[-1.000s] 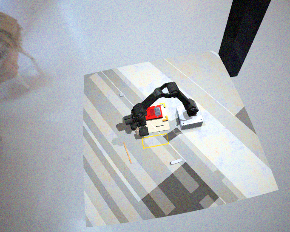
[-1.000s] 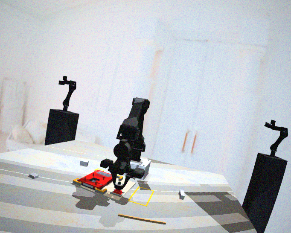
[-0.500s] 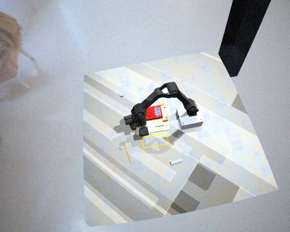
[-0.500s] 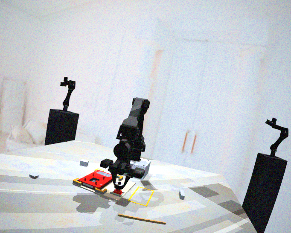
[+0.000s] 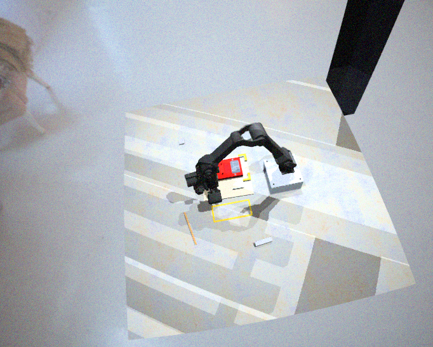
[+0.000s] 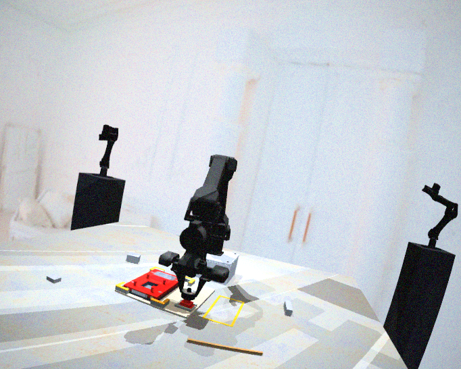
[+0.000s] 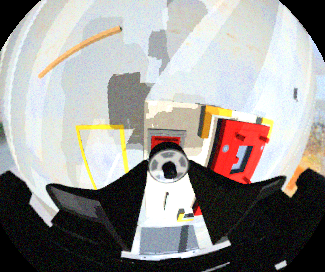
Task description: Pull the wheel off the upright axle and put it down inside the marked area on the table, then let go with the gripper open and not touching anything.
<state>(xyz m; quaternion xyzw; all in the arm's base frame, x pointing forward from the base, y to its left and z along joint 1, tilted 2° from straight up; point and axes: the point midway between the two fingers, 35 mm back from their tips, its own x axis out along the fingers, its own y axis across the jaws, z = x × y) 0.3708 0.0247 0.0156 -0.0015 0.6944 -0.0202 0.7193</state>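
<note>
The wheel [image 6: 188,296] [image 7: 168,158], with a dark tyre and a grey spoked hub, is level between my fingertips. My gripper [image 6: 188,292] [image 7: 167,163] is shut on it from both sides. It is over the small red axle base [image 6: 186,304] [image 7: 165,140] at the board's edge. A dark centre shows in the hub; I cannot tell how much of the upright axle is inside it. The marked area [image 5: 232,218] [image 6: 217,322] [image 7: 101,127] is a yellow outline beside the board. In the top view the arm hides the wheel and axle.
A cream board [image 5: 230,191] [image 6: 205,297] carries a red plate [image 5: 228,168] [image 6: 137,282] [image 7: 222,165] with yellow corner pieces. An orange stick [image 5: 190,228] [image 6: 224,347] [image 7: 81,47] lies beyond the marked area. A pale block [image 5: 263,241] [image 6: 288,307] lies to one side.
</note>
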